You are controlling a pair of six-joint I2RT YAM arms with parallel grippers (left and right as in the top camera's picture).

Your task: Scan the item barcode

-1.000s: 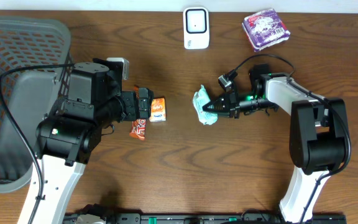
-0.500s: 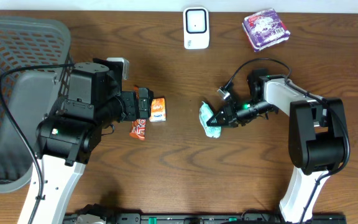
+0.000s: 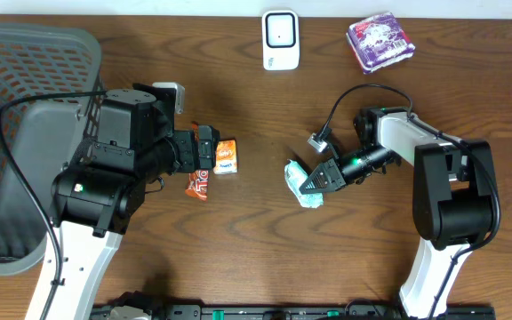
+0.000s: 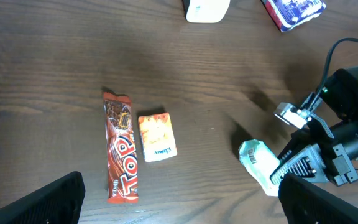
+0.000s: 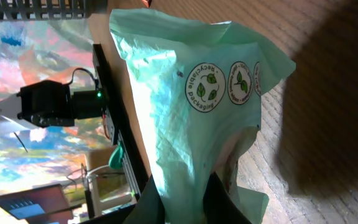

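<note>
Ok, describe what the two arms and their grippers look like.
Both arms pair white links with black joint housings. The left arm has a bulky black wrist block and a small green light; the left gripper is black. The right arm has a looping black cable, a green glow near the wrist and a black right gripper.

A red bar (image 4: 120,149) lies just beside an orange packet (image 4: 156,137); purple pack (image 3: 380,40), perhaps sweets, well apart.
</note>
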